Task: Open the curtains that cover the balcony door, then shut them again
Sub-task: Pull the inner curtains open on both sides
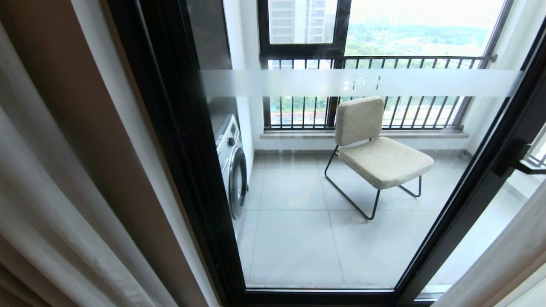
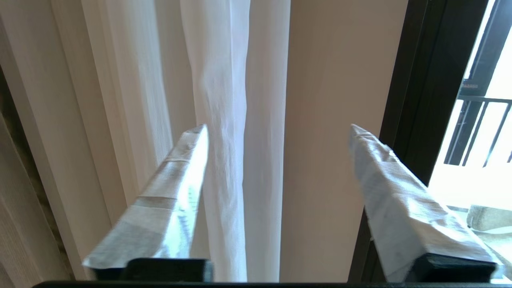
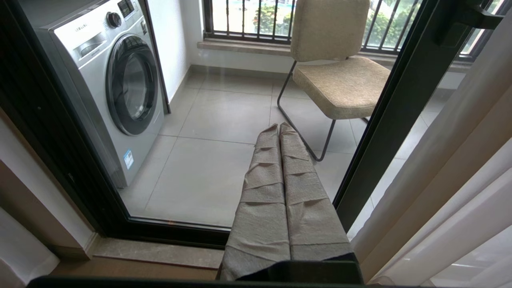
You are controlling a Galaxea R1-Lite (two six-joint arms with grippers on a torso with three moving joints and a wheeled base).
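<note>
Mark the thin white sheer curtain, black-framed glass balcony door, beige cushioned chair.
thin white sheer curtain (image 2: 224, 120), left wrist view, hanging fold
black-framed glass balcony door (image 1: 179, 140), head view, left frame post
beige cushioned chair (image 1: 386, 162), head view, seat cushion

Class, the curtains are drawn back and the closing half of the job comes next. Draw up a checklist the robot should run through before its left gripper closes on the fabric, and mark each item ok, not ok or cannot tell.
1. Balcony door uncovered: ok, glass shows between the drawn-back curtains.
2. Left gripper open: ok, fingers stand wide apart.
3. White sheer lined up between the fingers: ok, a fold hangs in the gap, nearer one finger.
4. Beige-grey curtain also in the gap: cannot tell whether that surface is fabric or wall.
5. Fabric touched: cannot tell.
6. Right gripper out of the way: ok, shut, empty, pointing at the door glass.
</note>
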